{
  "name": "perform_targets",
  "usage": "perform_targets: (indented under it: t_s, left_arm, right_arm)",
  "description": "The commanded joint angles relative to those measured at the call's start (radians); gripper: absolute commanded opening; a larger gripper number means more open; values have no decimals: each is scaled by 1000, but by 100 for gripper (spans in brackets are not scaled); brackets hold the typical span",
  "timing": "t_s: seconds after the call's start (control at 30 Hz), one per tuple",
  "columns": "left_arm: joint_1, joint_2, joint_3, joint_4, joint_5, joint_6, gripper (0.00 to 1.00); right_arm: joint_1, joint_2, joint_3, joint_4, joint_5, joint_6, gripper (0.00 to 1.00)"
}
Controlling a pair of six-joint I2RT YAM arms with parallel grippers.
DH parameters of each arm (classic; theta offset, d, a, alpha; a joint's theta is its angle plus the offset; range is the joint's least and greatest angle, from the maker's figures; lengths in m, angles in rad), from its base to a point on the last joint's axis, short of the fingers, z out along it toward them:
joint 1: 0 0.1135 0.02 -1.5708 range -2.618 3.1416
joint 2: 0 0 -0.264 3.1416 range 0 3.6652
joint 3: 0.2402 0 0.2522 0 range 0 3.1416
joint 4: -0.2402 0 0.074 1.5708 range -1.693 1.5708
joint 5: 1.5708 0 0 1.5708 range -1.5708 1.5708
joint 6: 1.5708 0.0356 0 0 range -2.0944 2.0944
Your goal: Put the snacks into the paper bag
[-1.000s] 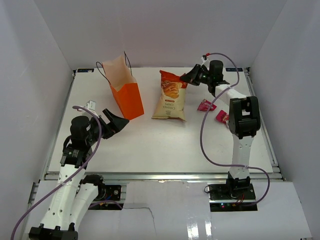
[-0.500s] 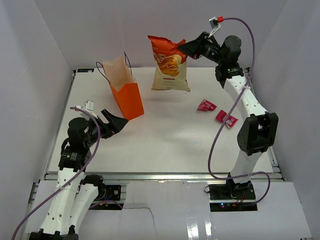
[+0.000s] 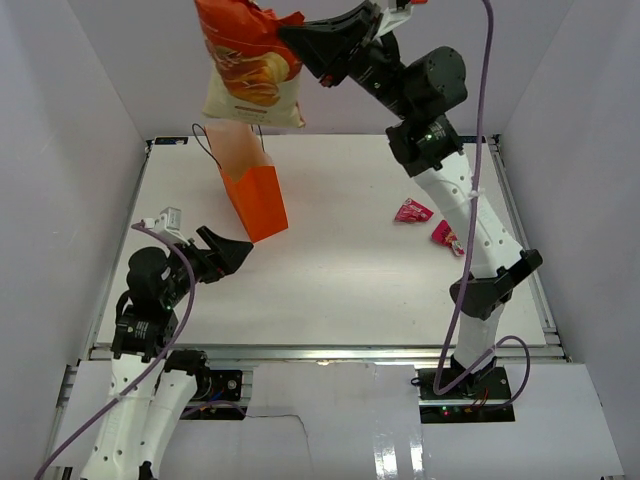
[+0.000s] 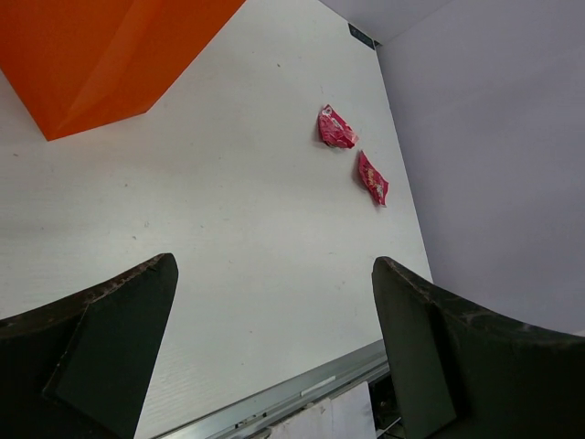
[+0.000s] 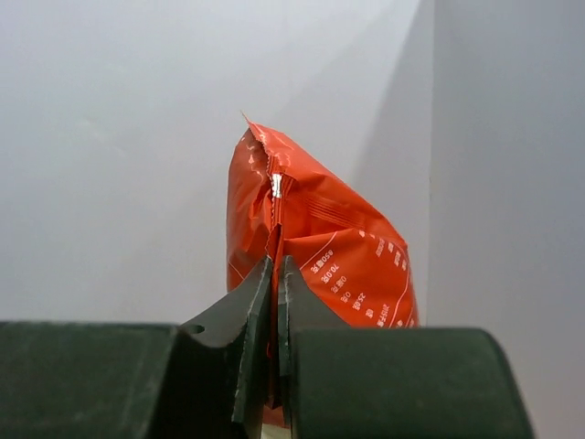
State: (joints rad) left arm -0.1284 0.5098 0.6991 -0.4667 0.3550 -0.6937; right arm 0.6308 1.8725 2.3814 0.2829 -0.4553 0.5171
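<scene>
Right gripper (image 3: 293, 36): pinched tight on the crimped top seam of the large orange-red and cream chip bag (image 3: 248, 65). In the right wrist view the two dark fingers meet on the foil with almost no gap between them.

Chip bag: high in the air, clear of the white table (image 3: 330, 285), hanging from its top edge with the cream bottom downward. In the top view its lower edge sits just above the open mouth of the upright orange paper bag (image 3: 256, 197). Whether it is truly plumb over that mouth cannot be told.

Orange paper bag: stands upright at the far left of the table, with its pale inside and thin dark cord handles showing. Nothing can be seen inside it from these views.

Left gripper (image 3: 236, 252): spread wide with nothing between the fingers. It is well above the table's near left part, pointing at the paper bag's base and close to it but apart from it.

Pink packets: two small crinkled ones (image 3: 411, 211) (image 3: 445, 234) lie flat on the right side of the table. They are near each other but not touching, and well apart from the paper bag.

Right arm: stretched up and across toward the left, with its purple cable (image 3: 482, 150) looping beside it.
</scene>
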Motion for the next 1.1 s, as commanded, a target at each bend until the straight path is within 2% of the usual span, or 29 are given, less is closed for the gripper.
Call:
perform_targets:
  t_s: [0.0,0.2,0.3,0.57,0.87,1.07]
  left_arm:
    - [-2,-46,7,-30,-10,13,98]
    - [0,-111,4,-93,-33,11,98]
    - [-2,-137,5,-119,-40,14,98]
    - [0,-165,13,-161,-47,20,98]
    - [-2,-169,17,-174,-48,22,98]
    - [-2,-162,19,-174,-45,22,98]
  right_arm:
    - [107,11,30,6,194,-170,8]
    - [230,97,67,116,423,-369,8]
    - [271,143,91,185,481,-429,8]
    - [336,211,124,298,550,-575,8]
    - [351,223,183,361,557,-614,8]
    - [354,224,194,420,570,-695,8]
